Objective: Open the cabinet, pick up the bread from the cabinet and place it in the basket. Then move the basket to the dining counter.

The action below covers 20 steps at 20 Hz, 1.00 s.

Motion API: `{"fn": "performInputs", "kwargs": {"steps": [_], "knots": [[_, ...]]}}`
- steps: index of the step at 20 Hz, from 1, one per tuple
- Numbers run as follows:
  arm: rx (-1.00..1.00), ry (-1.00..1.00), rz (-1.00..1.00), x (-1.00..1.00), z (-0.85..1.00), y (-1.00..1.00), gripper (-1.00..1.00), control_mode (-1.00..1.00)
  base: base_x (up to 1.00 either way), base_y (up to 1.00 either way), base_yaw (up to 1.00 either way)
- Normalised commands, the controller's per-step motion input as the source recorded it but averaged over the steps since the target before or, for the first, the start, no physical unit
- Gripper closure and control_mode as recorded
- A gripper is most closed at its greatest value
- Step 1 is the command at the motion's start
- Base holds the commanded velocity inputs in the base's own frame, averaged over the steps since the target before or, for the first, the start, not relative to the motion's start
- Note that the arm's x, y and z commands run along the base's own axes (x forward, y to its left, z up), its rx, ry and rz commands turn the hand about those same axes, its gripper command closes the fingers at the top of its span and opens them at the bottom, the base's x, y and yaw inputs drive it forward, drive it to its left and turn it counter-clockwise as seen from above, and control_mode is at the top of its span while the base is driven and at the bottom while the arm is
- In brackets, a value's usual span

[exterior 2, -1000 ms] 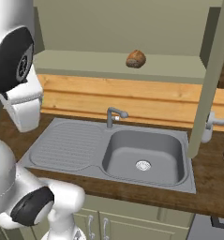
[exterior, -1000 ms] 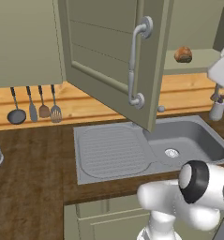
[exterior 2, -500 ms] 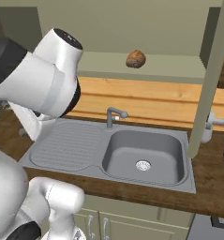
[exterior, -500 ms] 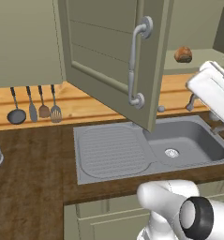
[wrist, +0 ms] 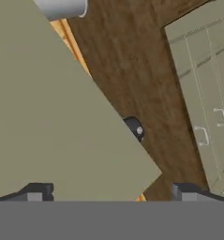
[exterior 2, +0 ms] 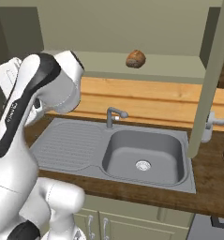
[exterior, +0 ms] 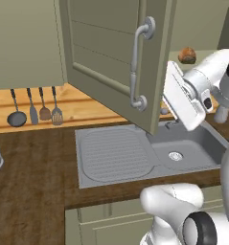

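- Jaws of the white arm's two-finger gripper (wrist: 108, 193) stand spread wide with nothing between them; the two dark fingertips (wrist: 36, 191) sit far apart at the bottom of the hand view.
- That view looks past a flat grey-green panel edge toward the dark brown wooden counter (wrist: 132, 61).
- Swung only partly open is the tall grey-green cabinet door (exterior: 111, 57) with its long curved grey metal bar handle (exterior: 137, 64), so the first step looks not yet done.
- On the open cabinet shelf, above the grey metal sink (exterior 2: 144, 154), sits the small orange-brown lump of bread (exterior 2: 135, 58), untouched.
- From the left base view, the arm's hand hovers just beside the door edge, below and in front of the bread (exterior: 187, 54).
- Left to do, as I judge: opening the door wider, grasping the bread, placing it in the basket, and carrying the basket to the dining counter.
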Motion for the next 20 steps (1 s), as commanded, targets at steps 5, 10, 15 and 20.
{"fn": "performInputs", "kwargs": {"steps": [5, 10, 15, 20], "knots": [[0.35, 0.1, 0.24, 0.61, 0.02, 0.58, -1.0, -1.0, 0.0, 0.0, 0.0], [0.28, 0.06, 0.22, 0.18, -0.05, 0.95, -1.0, -1.0, 0.0, 0.0, 0.0], [0.08, 0.02, 0.08, 0.0, -0.22, 1.0, -1.0, -1.0, 0.0, 0.0, 0.0], [-0.01, 0.0, 0.03, 0.03, 0.0, 0.92, -1.0, -1.0, 0.0, 0.0, 0.0]]}}
